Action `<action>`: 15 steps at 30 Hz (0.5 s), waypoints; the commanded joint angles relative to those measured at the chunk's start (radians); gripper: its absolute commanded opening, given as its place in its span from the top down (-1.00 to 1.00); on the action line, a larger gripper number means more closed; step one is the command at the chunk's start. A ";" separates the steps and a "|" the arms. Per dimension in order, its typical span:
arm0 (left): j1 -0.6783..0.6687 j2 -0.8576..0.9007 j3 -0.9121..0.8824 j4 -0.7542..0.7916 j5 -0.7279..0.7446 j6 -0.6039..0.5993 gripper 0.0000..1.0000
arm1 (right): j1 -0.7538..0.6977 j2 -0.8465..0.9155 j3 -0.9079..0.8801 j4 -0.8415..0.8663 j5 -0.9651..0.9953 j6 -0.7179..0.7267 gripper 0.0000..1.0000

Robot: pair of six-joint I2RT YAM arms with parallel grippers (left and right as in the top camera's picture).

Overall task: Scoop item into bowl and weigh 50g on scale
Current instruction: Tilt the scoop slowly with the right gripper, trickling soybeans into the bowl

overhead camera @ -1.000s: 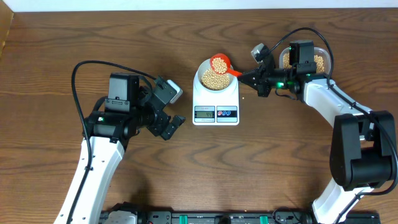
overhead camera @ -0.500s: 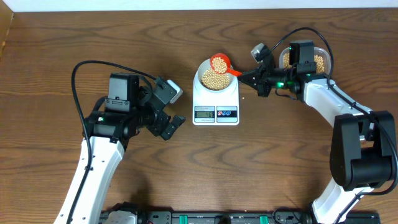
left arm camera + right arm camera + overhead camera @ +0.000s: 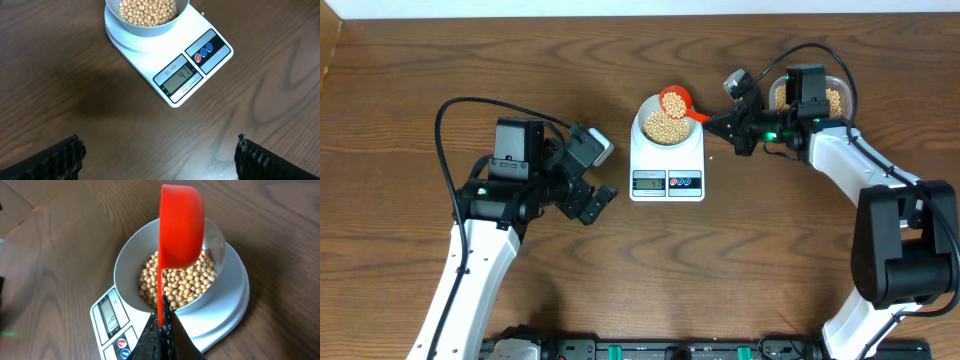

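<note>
The pale blue bowl [image 3: 666,124] of tan beans [image 3: 665,126] sits on the white scale [image 3: 667,160]. In the left wrist view the scale [image 3: 200,65] shows a reading on its display, with the bowl [image 3: 148,25] at the top edge. My right gripper [image 3: 719,121] is shut on the handle of an orange scoop [image 3: 675,101], held tilted over the bowl's far right rim with beans in it. In the right wrist view the scoop [image 3: 181,225] stands on edge above the bowl [image 3: 125,270] and beans [image 3: 180,282]; the gripper [image 3: 162,325] pinches its handle. My left gripper [image 3: 596,203] is open and empty, left of the scale.
A clear plastic tub [image 3: 840,95] of beans stands at the back right, behind my right arm. One stray bean [image 3: 711,156] lies on the table right of the scale. Brown wood table all around.
The scoop has stayed in place over the bowl's rim. Both arms look still.
</note>
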 commanded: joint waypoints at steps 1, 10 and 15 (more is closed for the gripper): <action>0.002 -0.005 0.022 -0.003 -0.009 0.013 -0.96 | 0.009 -0.040 -0.003 0.005 -0.041 -0.030 0.98; 0.002 -0.005 0.022 -0.003 -0.009 0.013 -0.96 | 0.011 -0.037 -0.003 -0.031 0.011 -0.034 0.98; 0.002 -0.005 0.022 -0.003 -0.009 0.013 -0.96 | 0.012 -0.037 -0.003 -0.032 0.011 -0.034 0.98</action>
